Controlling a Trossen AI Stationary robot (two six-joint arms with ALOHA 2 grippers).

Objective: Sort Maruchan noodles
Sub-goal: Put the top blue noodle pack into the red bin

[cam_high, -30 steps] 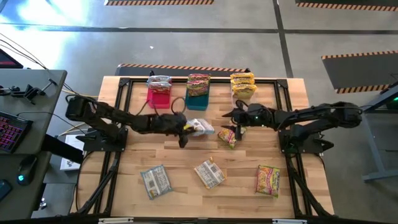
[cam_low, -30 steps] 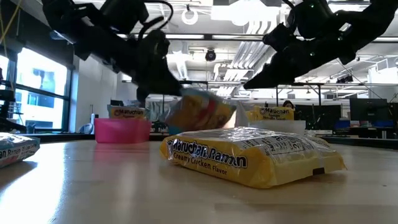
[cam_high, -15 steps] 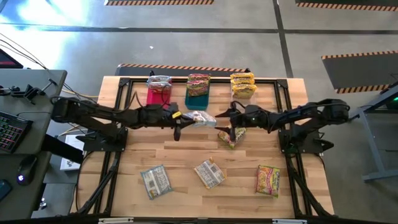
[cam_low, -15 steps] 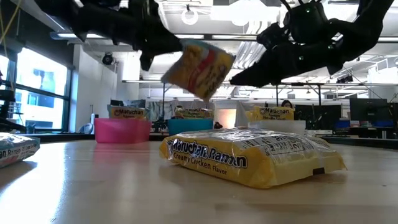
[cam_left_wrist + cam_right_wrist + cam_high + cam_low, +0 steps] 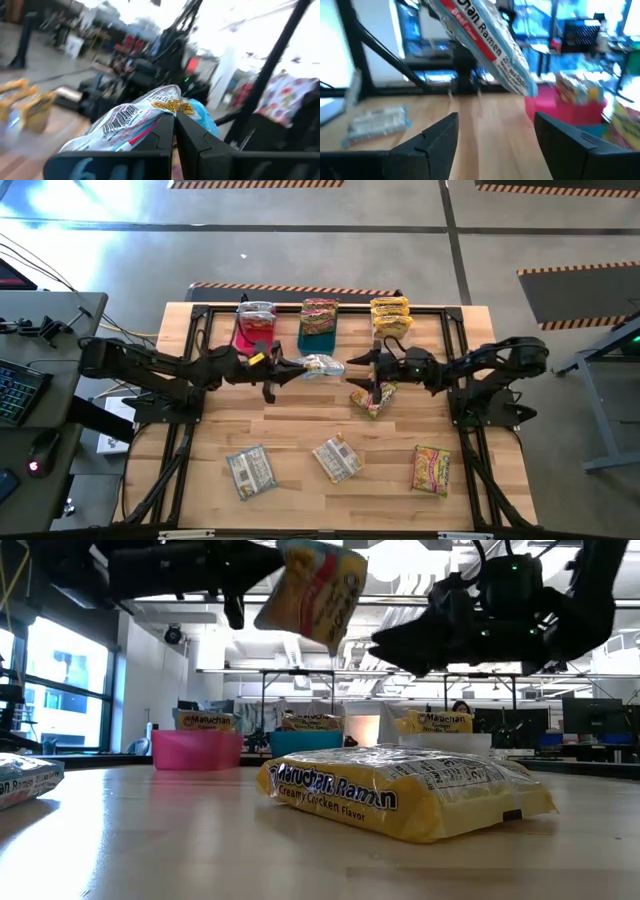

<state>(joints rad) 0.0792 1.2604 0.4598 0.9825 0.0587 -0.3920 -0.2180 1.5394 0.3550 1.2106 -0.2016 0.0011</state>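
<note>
Left gripper (image 5: 290,369) clamps a crinkly, flat plastic noodle packet (image 5: 322,366) aloft; right gripper (image 5: 368,376) faces it, fingers spread, empty.

Setting: a robotics lab in an open industrial office hall. Evidence: a wooden bench (image 5: 330,430) in a black metal frame (image 5: 200,320) carried two mounted arms; the concrete floor (image 5: 300,210) bore hazard-striped tape (image 5: 290,286); a side desk (image 5: 40,350) held a keyboard (image 5: 15,392), a mouse (image 5: 37,465) and cables. Beyond the bench were exposed ceiling ducts (image 5: 400,580), monitors (image 5: 590,715) on further desks and large windows (image 5: 65,670).
</note>
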